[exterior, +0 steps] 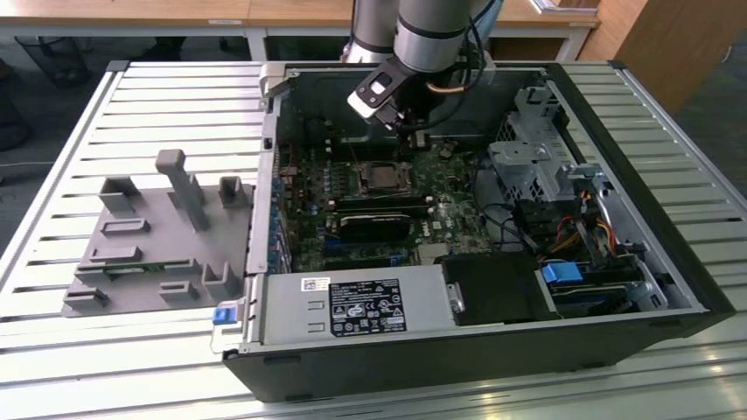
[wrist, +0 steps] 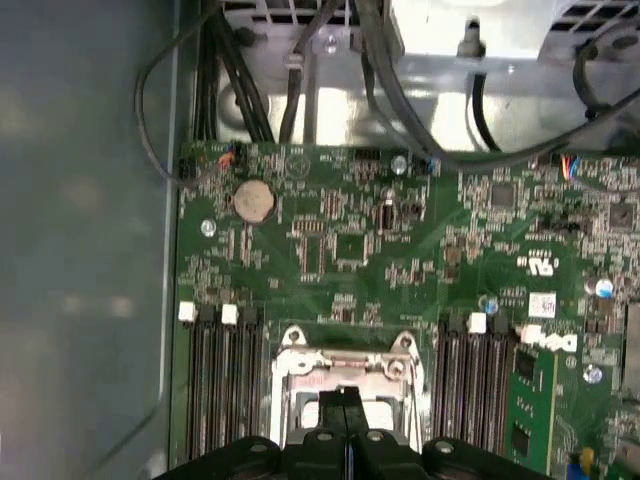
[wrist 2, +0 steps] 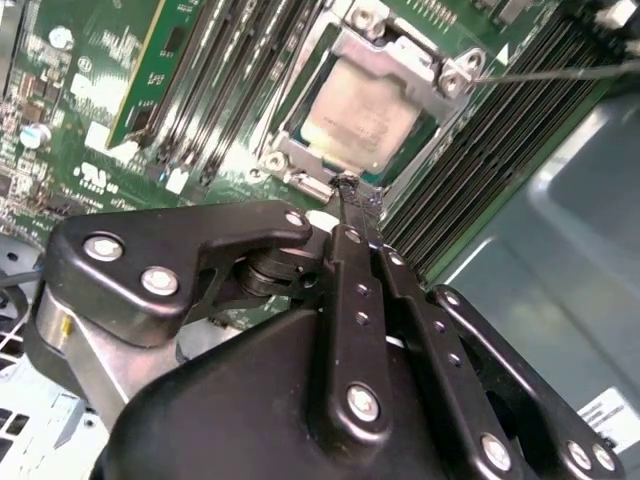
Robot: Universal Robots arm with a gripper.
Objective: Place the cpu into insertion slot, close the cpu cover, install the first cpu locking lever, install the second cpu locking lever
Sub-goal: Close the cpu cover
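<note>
You are looking at an open computer case (exterior: 467,363) lying on the slatted tabletop (exterior: 175,87), with a grey fixture (exterior: 152,236) sitting on the exterior view's left. Memory slots (wrist 2: 480,150) are crowding both sides of the insertion slot (exterior: 380,178). The cpu (wrist 2: 360,115) is lying inside it under the cpu cover (wrist 2: 395,55). Your hand (wrist 2: 347,190), fingers pressed together on nothing, is hanging at the cover's edge.

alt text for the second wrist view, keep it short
The shut black gripper points its tip at the near edge of the cpu cover, whose silver frame lies around the pale cpu. Dark memory slots flank it on the green motherboard.
</note>
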